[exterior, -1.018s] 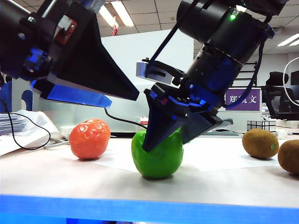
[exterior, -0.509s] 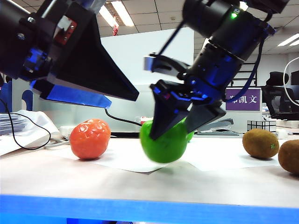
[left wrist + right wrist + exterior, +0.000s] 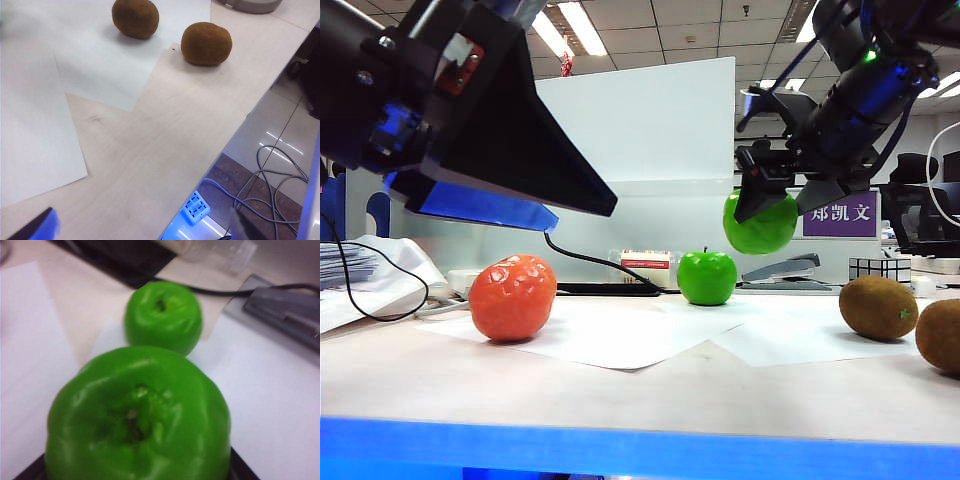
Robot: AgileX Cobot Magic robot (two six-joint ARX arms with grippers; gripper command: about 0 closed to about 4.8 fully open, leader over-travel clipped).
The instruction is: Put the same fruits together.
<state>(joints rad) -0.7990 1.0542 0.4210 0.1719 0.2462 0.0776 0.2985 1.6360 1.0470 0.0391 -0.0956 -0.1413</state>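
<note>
Fingers of the right gripper (image 3: 762, 205) are clamped on 1 green bell pepper (image 3: 760, 224), held in the air above and just to the right of the green apple (image 3: 707, 277), which stands on the table (image 3: 640, 385) at the back. Nearer the camera, the left gripper (image 3: 535, 190) hangs with its fingers spread wide and nothing between them, above the orange (image 3: 512, 297). 2 kiwis (image 3: 135, 17) lie close together at the table's right edge. Glossy and rigid-looking, the pepper and apple probably slip easily; a squeeze across the widest part, as shown, seems safest.
</note>
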